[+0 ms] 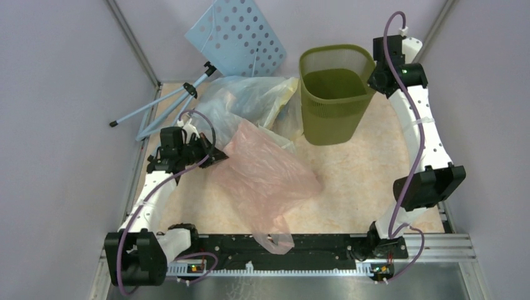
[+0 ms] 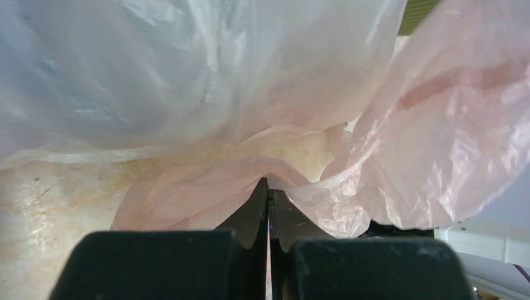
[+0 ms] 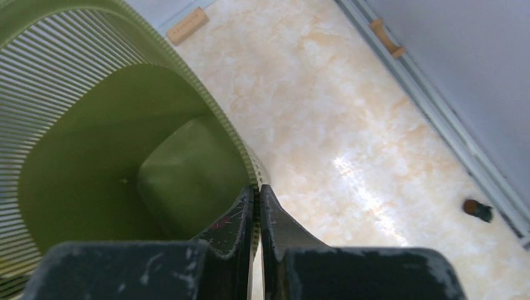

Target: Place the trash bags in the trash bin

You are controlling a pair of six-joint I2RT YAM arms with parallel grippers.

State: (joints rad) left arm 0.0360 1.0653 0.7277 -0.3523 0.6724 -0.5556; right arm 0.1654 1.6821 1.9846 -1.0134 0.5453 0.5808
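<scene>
Firmly, left gripper [image 2: 267, 190] pinching pink bag [image 2: 437, 125], right gripper [image 3: 256, 194] clamping trash bin [image 3: 75, 81] rim.

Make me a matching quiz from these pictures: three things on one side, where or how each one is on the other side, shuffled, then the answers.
1. pink bag
2. trash bin
3. blue perforated board

A. upright, empty, rim pinched by the right gripper
B. in the far left corner
C. edge pinched by the left gripper

Pairs: 1-C, 2-A, 3-B
</scene>
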